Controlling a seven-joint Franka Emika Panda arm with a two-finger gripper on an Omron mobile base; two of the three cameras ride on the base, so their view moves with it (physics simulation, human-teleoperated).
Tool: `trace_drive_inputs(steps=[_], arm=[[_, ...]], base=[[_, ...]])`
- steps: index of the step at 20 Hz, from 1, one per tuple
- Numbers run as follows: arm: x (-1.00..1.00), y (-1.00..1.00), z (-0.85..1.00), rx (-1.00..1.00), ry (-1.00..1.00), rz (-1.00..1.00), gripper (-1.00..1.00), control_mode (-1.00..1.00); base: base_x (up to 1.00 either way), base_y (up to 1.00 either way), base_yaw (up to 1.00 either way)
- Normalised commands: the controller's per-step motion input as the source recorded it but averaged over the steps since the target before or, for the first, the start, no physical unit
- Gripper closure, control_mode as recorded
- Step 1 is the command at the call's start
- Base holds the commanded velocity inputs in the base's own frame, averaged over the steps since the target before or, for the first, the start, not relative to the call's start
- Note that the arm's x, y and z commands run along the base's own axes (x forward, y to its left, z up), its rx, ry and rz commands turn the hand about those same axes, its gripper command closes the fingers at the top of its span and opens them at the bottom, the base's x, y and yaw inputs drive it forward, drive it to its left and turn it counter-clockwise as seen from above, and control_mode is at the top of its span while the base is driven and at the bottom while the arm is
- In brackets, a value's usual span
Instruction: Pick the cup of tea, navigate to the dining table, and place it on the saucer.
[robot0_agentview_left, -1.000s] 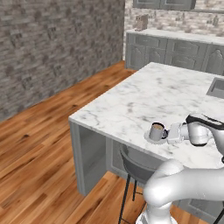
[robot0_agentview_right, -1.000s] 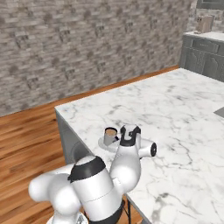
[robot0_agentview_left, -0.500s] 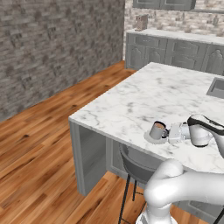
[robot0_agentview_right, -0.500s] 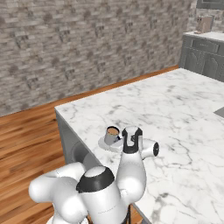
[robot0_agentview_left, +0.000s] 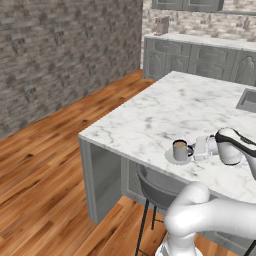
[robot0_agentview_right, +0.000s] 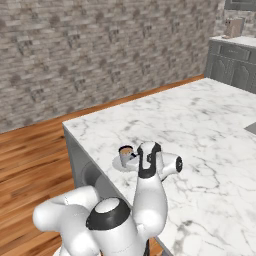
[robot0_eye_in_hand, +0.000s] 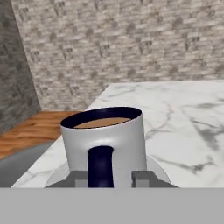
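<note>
Cup (robot0_agentview_left: 180, 149) leaning slightly on the saucer (robot0_agentview_left: 170, 157), near the front edge of the marble bench (robot0_agentview_left: 165, 110), tea visible inside. Handle points at the jaws (robot0_agentview_left: 198, 149). In the hand view the dark handle (robot0_eye_in_hand: 100, 166) sits between the two fingertips (robot0_eye_in_hand: 78, 178), a small gap showing only on the right side, so the jaws look released, not clamped on it. Cup (robot0_eye_in_hand: 105, 144) fills the centre there, saucer rim (robot0_eye_in_hand: 164, 175) showing either side. From the right base view the cup (robot0_agentview_right: 125, 153) and saucer (robot0_agentview_right: 118, 163) sit just beyond the wrist. Stool (robot0_agentview_left: 155, 185) tucked under the bench edge below the cup.
</note>
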Motion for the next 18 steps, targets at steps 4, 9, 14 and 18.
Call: trace_drive_inputs(steps=[4, 9, 14, 18], arm=[[-0.12, 0.07, 0.01, -0.09, 0.0, 0.0, -1.0, -1.0], [0.0, 0.0, 0.06, -0.02, 0.0, 0.0, -1.0, -1.0], [-0.2, -0.02, 0.51, 0.01, 0.0, 0.0, -1.0, -1.0], [-0.74, 0.0, 0.92, 0.0, 0.0, 0.0, -1.0, -1.0]], base=[[0.0, 0.0, 0.0], [0.0, 0.0, 0.0], [0.0, 0.0, 0.0], [0.0, 0.0, 0.0]])
